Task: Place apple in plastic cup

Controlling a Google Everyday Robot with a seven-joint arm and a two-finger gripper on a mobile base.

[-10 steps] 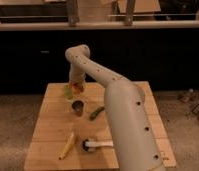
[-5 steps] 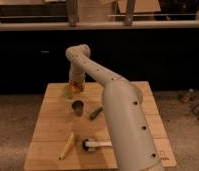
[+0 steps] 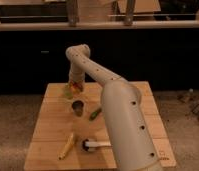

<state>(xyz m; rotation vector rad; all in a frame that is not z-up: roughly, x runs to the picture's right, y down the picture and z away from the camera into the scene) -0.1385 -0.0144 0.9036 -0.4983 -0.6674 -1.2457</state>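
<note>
Gripper (image 3: 75,85) at the bench's (image 3: 53,125) far-left corner.
We see the apple (image 3: 77,86) above the plastic cup (image 3: 68,91) (jaws' state: we cannot tell), presumably positioned for release.

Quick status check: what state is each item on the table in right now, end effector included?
End effector: at the table's far left, over the plastic cup.
Apple: at the end effector, above the cup.
Plastic cup: upright.
Dark cup: upright, apart.
Pepper: lying flat.
Yellow piece: lying flat.
</note>
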